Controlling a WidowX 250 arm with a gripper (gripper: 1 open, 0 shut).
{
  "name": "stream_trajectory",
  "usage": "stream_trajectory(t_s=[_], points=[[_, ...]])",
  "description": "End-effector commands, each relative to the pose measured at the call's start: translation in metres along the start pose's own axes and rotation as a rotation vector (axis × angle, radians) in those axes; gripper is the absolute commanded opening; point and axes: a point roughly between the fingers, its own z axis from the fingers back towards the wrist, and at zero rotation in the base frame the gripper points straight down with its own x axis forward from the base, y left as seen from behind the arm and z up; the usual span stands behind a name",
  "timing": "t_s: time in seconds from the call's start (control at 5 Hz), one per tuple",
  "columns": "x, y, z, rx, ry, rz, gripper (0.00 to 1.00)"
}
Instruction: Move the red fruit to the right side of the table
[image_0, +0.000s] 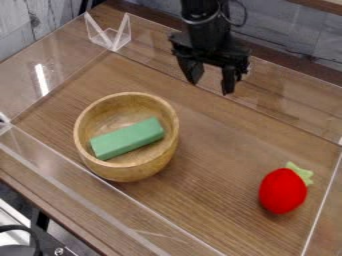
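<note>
The red fruit (283, 189), small and rounded with a green leafy top, lies on the brown wooden table (214, 150) near its right front corner, close to the clear right wall. My gripper (211, 78) hangs over the far middle of the table, well away from the fruit, pointing down. Its two black fingers (195, 71) stand apart with nothing between them.
A wooden bowl (127, 136) holding a green rectangular block (128, 138) sits at the left centre. Low clear acrylic walls (40, 75) ring the tabletop. A clear folded stand (107, 32) sits at the far left corner.
</note>
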Motion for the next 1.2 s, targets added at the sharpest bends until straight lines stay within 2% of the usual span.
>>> stream_trajectory(t_s=[0.0,0.2,0.4,0.6,0.8,1.0], points=[[0.013,0.001,0.014,0.015,-0.054,-0.011,1.00],[0.015,0.005,0.021,0.020,-0.063,0.010,1.00],[0.017,0.008,0.026,0.029,-0.070,0.024,0.00],[0.016,0.001,0.030,0.021,-0.072,-0.016,1.00],[0.014,-0.008,0.035,0.013,-0.071,-0.054,1.00],[0.024,-0.007,0.028,0.026,-0.079,-0.016,1.00]])
